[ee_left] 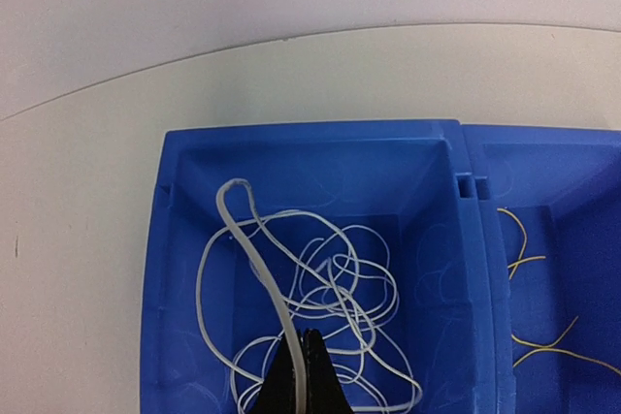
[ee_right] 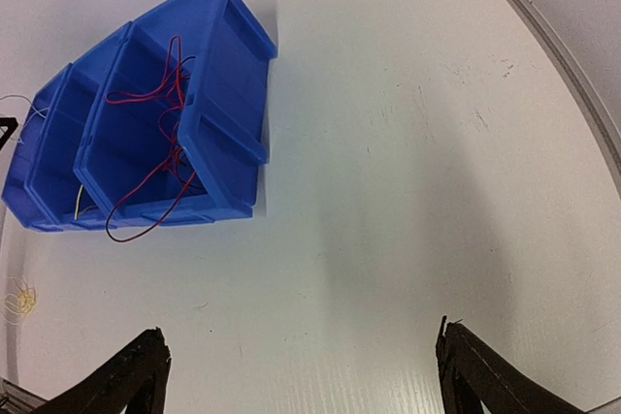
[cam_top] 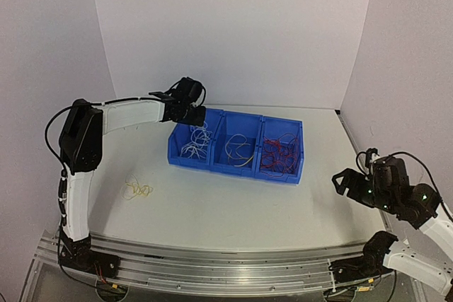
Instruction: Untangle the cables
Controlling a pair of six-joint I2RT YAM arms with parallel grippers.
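Note:
Three joined blue bins (cam_top: 237,171) stand mid-table. The left bin (ee_left: 175,269) holds tangled white cables (ee_left: 340,288), the middle bin yellow cables (cam_top: 238,149), the right bin red cables (cam_top: 279,153). My left gripper (ee_left: 303,346) hangs over the left bin and is shut on a white cable (ee_left: 254,259) that rises in a loop from the jaws. It shows in the top view (cam_top: 191,112) too. My right gripper (ee_right: 301,366) is open and empty above bare table at the right, far from the bins (ee_right: 223,113).
A small tangle of yellow cable (cam_top: 136,189) lies on the table left of the bins; it also shows in the right wrist view (ee_right: 17,300). One red cable (ee_right: 146,225) hangs over the right bin's front edge. White walls enclose the table.

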